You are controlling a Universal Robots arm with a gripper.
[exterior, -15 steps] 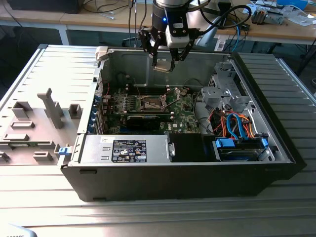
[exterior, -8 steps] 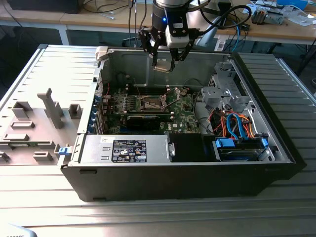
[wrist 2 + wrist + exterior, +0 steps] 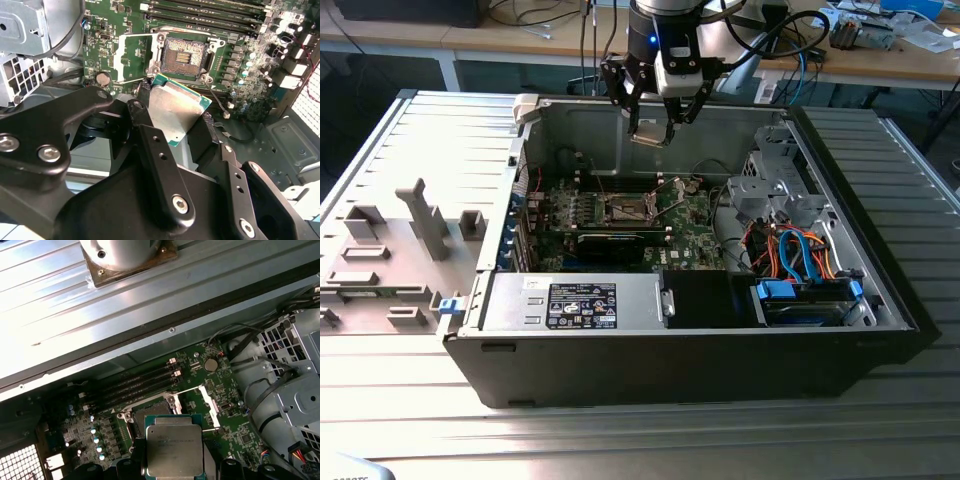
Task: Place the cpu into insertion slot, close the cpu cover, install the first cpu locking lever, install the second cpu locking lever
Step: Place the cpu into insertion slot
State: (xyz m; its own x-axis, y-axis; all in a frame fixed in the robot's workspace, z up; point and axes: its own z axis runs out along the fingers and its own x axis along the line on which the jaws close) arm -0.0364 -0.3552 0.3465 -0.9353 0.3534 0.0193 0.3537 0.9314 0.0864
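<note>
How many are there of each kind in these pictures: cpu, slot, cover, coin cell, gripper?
cpu: 1
slot: 1
cover: 1
coin cell: 1
gripper: 1
Total: 5

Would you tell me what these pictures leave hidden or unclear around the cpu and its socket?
First wrist view: the cpu hides much of the insertion slot, and the picture's edge cuts the cpu off.
Exterior view: the insertion slot's contacts are too small to see.
Both wrist views: the cpu's underside faces away.

Silver cpu [image 3: 172, 112] aloft abv open insertion slot [image 3: 185, 55]
</note>
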